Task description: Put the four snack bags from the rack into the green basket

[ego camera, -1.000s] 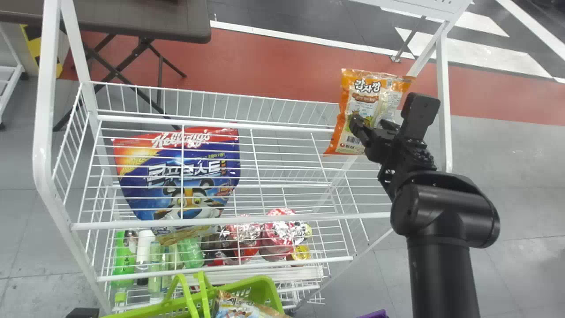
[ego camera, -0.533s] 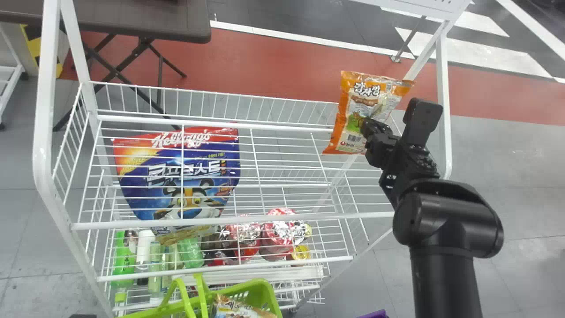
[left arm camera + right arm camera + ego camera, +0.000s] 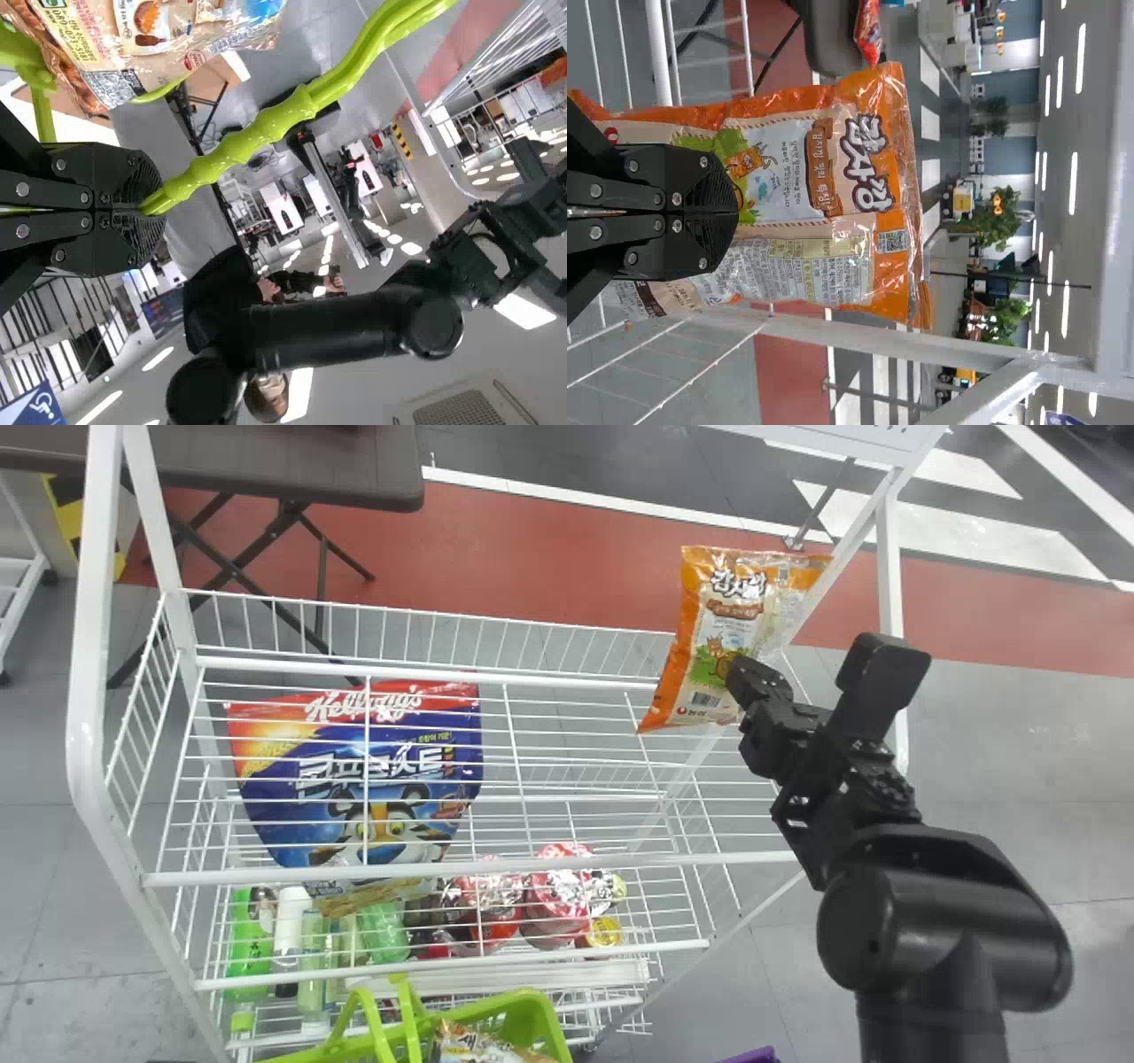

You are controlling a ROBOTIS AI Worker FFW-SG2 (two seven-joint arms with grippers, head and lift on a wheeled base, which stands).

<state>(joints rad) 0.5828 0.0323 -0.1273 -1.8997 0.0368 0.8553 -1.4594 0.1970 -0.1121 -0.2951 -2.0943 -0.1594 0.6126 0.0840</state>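
My right gripper (image 3: 744, 682) is shut on an orange snack bag (image 3: 722, 624), held above the right end of the rack (image 3: 567, 673). In the right wrist view the right gripper (image 3: 731, 208) pinches the bag (image 3: 780, 168) near its lower part. The green basket (image 3: 523, 1014) is at the bottom edge of the head view, with a snack bag (image 3: 478, 1043) inside. In the left wrist view my left gripper (image 3: 151, 208) is shut on the basket's green handle (image 3: 239, 146), beside a bag (image 3: 168, 35) in the basket.
A blue cereal bag (image 3: 354, 779) leans in the rack's upper basket. Bottles (image 3: 252, 930) and red-lidded cups (image 3: 558, 886) stand on the lower shelf. White rack posts (image 3: 889, 602) rise at both sides; a brown table (image 3: 292, 469) is behind.
The right gripper has turned and shifted slightly right, its arm moving right. The orange bag has risen a little with it. The green basket has shifted slightly.
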